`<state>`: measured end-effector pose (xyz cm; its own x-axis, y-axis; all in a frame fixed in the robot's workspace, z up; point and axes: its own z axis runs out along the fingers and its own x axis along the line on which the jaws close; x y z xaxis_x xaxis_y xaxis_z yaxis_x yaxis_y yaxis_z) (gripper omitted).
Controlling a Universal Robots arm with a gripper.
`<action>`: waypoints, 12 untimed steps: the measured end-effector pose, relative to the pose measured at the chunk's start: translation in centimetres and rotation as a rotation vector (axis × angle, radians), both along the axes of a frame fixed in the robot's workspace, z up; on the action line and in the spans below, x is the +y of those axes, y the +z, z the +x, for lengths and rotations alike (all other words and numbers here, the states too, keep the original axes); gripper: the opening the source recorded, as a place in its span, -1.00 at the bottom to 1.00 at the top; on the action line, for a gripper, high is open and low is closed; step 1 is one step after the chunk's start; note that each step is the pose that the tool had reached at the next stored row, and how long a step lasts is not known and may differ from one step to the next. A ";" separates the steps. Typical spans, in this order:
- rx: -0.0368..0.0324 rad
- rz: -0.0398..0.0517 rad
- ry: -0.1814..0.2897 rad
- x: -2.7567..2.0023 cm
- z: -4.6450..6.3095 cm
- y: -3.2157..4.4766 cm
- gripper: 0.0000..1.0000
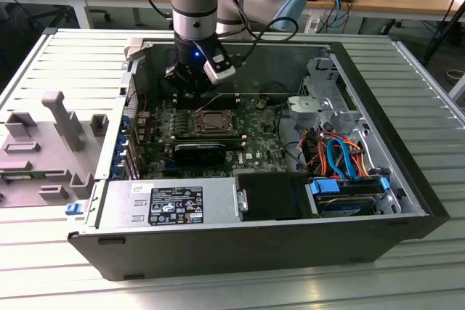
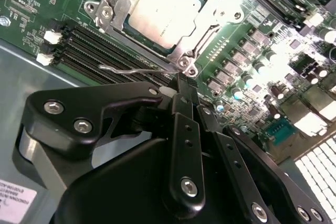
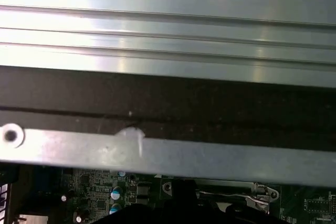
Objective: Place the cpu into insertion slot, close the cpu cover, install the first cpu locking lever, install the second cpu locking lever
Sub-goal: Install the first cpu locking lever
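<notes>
The cpu (image 2: 163, 9) lies flat in the insertion slot (image 1: 216, 123), its silver top showing through the window of the cpu cover (image 2: 119, 4), which is down over it. A thin wire locking lever (image 2: 131, 70) runs along the socket's side nearest my gripper. My gripper (image 2: 178, 80) is shut with nothing between its fingers, and its tips sit at the end of that lever by the socket's corner screw. In the exterior view the gripper (image 1: 190, 85) hangs inside the open computer case, just beyond the socket's far edge.
Black memory slots (image 2: 94, 51) run beside the socket close to my fingers. A long black card (image 1: 200, 152) lies in front of the socket. The power supply (image 1: 171, 205), a drive cage with cables (image 1: 341, 157) and the case walls (image 3: 157, 98) hem in the board.
</notes>
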<state>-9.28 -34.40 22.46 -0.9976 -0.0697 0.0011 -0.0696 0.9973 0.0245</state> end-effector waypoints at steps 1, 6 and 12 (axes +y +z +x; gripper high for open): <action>0.0001 -0.0016 0.000 0.00 0.1 -0.04 -0.79; 0.0003 -0.0071 0.000 0.01 0.9 -0.54 -0.79; 0.0004 -0.0106 0.000 0.01 1.5 -0.99 -0.79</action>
